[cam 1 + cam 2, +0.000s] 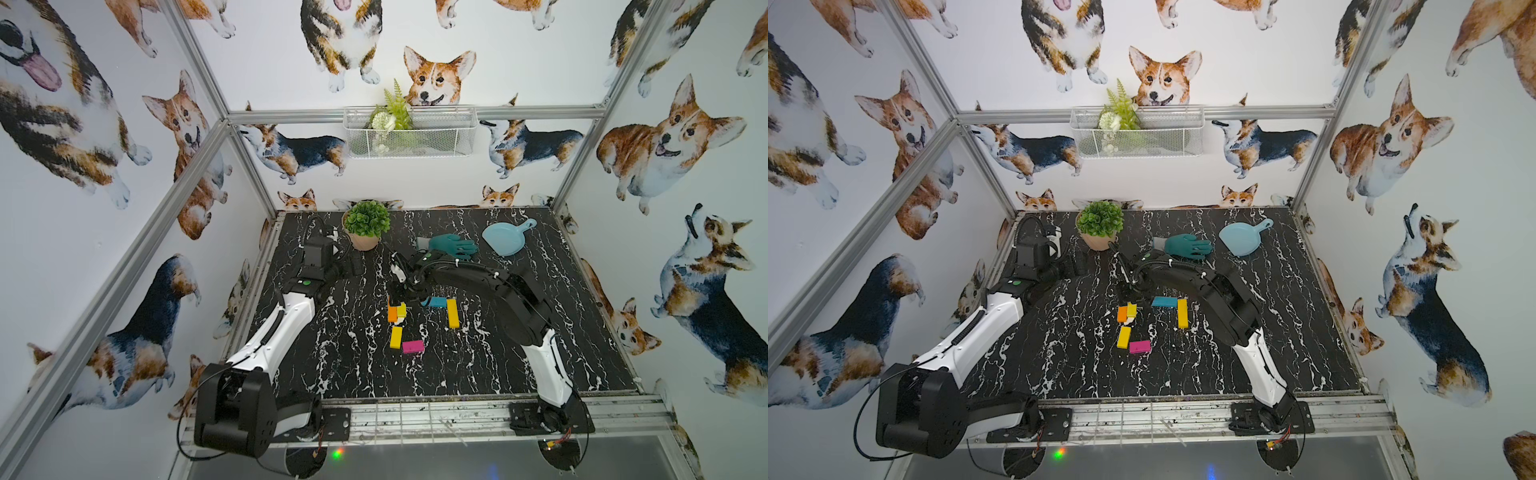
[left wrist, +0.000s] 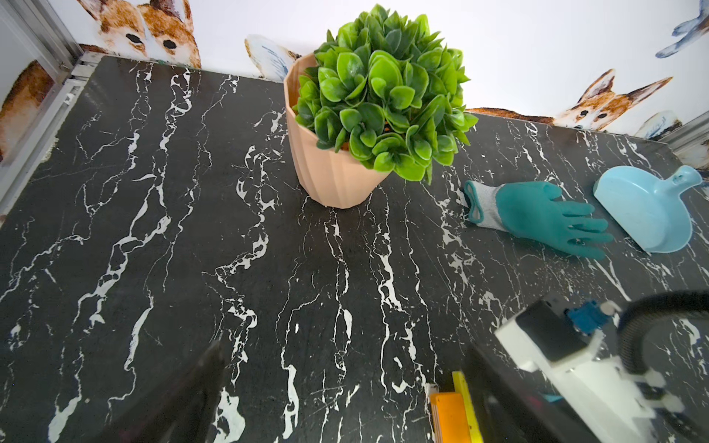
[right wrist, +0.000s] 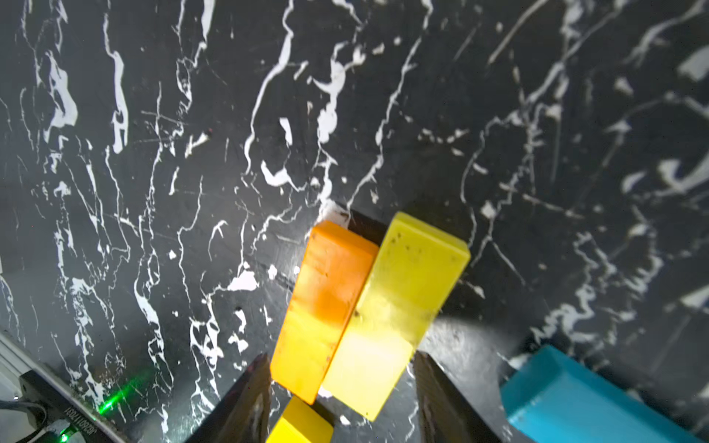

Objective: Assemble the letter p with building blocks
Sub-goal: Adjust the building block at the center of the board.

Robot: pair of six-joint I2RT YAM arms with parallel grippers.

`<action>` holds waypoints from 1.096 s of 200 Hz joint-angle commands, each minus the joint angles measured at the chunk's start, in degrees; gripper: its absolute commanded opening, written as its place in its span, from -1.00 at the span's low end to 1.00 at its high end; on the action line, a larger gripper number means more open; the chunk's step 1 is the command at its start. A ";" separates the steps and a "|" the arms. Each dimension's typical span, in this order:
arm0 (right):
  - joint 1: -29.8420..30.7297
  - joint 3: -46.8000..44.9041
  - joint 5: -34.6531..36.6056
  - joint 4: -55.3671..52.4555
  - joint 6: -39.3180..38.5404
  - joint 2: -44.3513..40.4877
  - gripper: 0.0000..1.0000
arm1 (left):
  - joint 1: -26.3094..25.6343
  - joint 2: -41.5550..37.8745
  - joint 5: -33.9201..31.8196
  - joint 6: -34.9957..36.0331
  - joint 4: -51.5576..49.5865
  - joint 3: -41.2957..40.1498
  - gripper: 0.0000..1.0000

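Orange flat bar and yellow flat bar lie touching side by side on the black marble counter, ahead of the open right jaws; a teal-blue flat bar sits just beside them. Left jaws stand spread.

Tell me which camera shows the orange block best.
The right wrist view: the orange block fills the near centre, its top face and long edge clear, lying against a yellow block. In both top views the orange block is small and far off. The left wrist view catches only one end at the frame edge.
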 commanded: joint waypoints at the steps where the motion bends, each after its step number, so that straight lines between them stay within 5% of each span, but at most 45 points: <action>1: 0.22 -2.18 0.20 -2.50 -0.57 -2.03 0.22 | 0.14 0.31 0.22 0.11 0.08 0.28 1.00; 69: 1.64 -9.17 -5.92 -0.97 1.38 -5.20 0.21 | 0.18 0.88 0.56 -0.13 0.43 0.17 1.00; 219: -0.10 4.21 -5.14 -0.98 0.01 5.44 0.21 | 0.12 0.54 -0.81 0.32 -0.08 0.08 1.00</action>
